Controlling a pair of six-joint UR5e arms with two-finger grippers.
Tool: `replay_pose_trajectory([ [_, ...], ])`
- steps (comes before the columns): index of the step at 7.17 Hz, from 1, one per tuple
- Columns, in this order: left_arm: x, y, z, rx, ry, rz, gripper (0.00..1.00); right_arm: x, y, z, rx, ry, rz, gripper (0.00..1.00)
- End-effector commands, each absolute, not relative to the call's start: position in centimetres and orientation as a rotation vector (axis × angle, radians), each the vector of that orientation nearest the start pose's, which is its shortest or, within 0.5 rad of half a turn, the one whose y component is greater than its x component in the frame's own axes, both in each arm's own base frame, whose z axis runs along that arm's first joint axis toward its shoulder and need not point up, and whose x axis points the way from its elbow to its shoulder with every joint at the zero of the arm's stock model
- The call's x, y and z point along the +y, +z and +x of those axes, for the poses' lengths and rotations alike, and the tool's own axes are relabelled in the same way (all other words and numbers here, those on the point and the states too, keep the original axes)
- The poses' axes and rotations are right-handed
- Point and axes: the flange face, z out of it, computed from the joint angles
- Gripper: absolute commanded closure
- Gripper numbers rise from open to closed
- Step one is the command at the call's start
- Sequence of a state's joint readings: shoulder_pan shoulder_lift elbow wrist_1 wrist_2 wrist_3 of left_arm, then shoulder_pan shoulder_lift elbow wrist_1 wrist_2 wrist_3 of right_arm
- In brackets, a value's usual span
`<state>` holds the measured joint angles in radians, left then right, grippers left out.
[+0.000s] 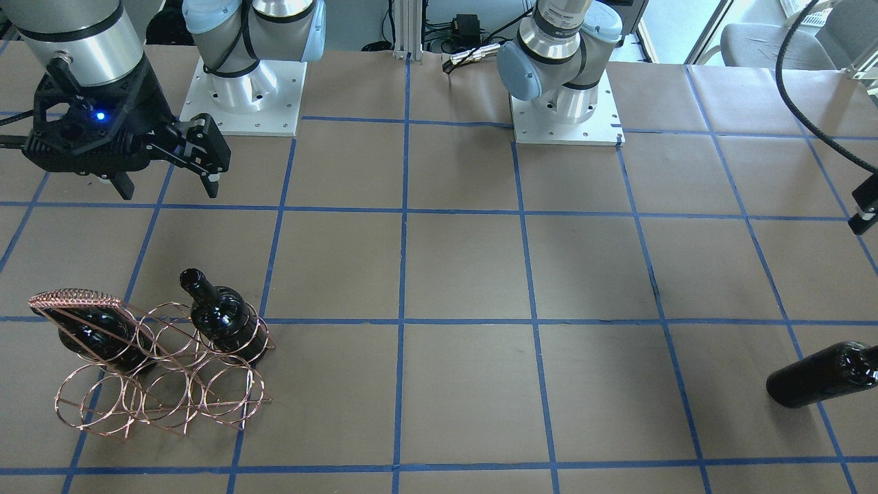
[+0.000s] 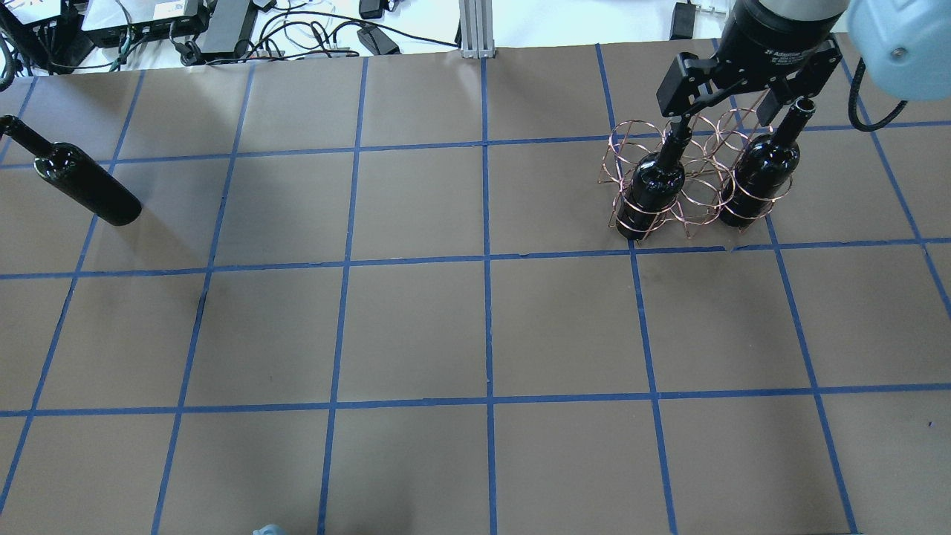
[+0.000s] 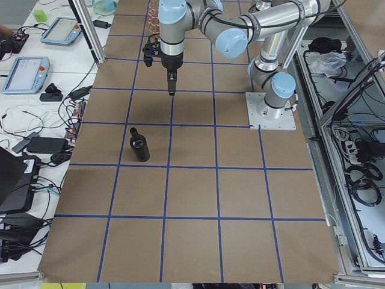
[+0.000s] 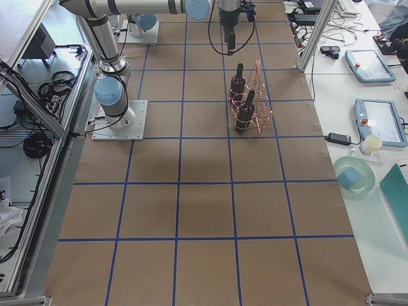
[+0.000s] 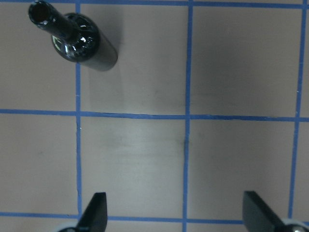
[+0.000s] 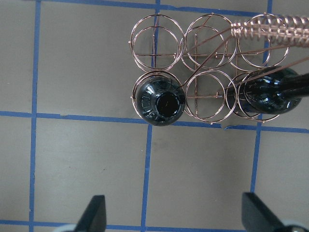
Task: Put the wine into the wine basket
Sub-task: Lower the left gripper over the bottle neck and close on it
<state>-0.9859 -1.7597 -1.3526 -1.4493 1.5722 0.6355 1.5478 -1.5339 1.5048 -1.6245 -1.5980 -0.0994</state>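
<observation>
The copper wire wine basket [image 1: 77,299] stands at the robot's right, with two near-black wine bottles [image 2: 657,186] [image 2: 765,172] upright in its rings. My right gripper [image 2: 732,111] hovers above the basket, open and empty. The right wrist view looks down on the basket [image 6: 270,29] and both bottles [image 6: 161,103] ahead of its open fingertips [image 6: 96,212]. A third wine bottle [image 2: 83,184] stands upright alone at the far left. My left gripper [image 5: 176,212] is open and empty above the table, with that bottle [image 5: 79,41] ahead and to its side.
The brown table [image 2: 483,327] carries a blue tape grid. The two arm bases [image 1: 243,89] [image 1: 566,103] stand at the robot's edge. Cables and power bricks [image 2: 223,22] lie beyond the far edge. Screens and a cup sit on side benches [image 4: 376,121].
</observation>
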Motion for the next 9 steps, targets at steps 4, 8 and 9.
replay_pose_trajectory([
  [4,-63.6,42.5,26.2,3.064,-0.218,0.1,0.03,-51.8,50.8,11.9,3.169,-0.128,-0.122,0.0],
  [8,-65.3,39.6,27.0,3.077,-0.245,0.079,0.09,-51.8,50.8,11.9,3.169,-0.128,-0.122,0.0],
  [9,-65.4,39.3,27.2,3.08,-0.242,0.063,0.09,-51.8,50.8,11.9,3.168,-0.129,-0.122,0.0],
])
